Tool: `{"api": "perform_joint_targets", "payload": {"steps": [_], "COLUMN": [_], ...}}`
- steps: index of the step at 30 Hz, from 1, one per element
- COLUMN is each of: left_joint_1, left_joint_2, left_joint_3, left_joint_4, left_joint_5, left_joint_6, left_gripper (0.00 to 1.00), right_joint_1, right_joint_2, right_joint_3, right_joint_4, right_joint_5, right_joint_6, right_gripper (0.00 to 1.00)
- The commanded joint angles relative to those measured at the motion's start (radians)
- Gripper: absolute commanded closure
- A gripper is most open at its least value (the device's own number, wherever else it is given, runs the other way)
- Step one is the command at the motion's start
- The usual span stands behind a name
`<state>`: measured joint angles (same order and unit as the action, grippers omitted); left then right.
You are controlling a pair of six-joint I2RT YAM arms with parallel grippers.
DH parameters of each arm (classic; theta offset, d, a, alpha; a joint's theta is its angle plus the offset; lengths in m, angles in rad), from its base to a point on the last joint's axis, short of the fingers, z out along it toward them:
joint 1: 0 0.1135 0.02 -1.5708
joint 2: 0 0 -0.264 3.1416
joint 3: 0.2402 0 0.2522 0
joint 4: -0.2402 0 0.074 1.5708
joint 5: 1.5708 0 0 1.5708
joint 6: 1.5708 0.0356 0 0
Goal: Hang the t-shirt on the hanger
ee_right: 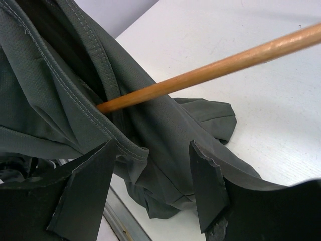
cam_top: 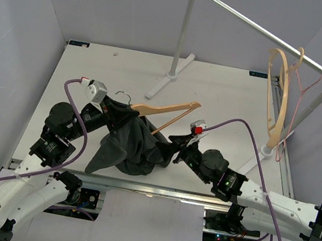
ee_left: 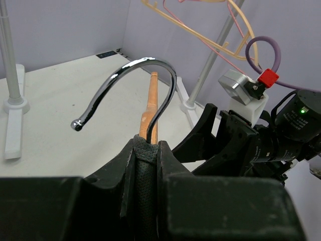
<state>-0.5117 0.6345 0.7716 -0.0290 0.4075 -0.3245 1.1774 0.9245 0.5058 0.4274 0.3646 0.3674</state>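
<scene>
The dark grey-green t-shirt (cam_top: 134, 147) hangs bunched from the tan wooden hanger (cam_top: 166, 108), lifted above the table. My left gripper (cam_top: 116, 108) is shut on the shirt's collar and the hanger's neck; in the left wrist view the collar (ee_left: 145, 165) sits between the jaws with the metal hook (ee_left: 125, 85) rising above. My right gripper (cam_top: 171, 150) is open at the shirt's right side. In the right wrist view its jaws straddle a stitched hem (ee_right: 125, 145), with a hanger bar (ee_right: 215, 65) sticking out of the shirt (ee_right: 60, 90).
A clothes rail (cam_top: 253, 24) on two white stands crosses the back right. Another tan hanger (cam_top: 281, 95) and a thin pink hanger (cam_top: 303, 89) hang on it at the right end. The table's front edge (cam_top: 155, 189) is just below the shirt.
</scene>
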Motion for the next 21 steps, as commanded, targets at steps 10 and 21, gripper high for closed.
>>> {"api": "perform_joint_targets", "payload": {"steps": [10,21], "left_joint_1": [0.004,0.004], "left_joint_2": [-0.052,-0.052], "left_joint_3": [-0.018,-0.075], "left_joint_4": [0.113,0.231], "left_joint_5": [0.057,0.166], "left_joint_6": [-0.044,-0.074], "left_gripper": [1.0,1.0], "right_joint_1": [-0.005,-0.005], "right_joint_2": [-0.134,-0.094], "right_joint_3": [-0.131,-0.074], "right_joint_4": [0.218,0.231], "right_joint_5": [0.175,0.15], "right_joint_6": [0.13,0.186], "right_gripper": [0.39,0.42]}}
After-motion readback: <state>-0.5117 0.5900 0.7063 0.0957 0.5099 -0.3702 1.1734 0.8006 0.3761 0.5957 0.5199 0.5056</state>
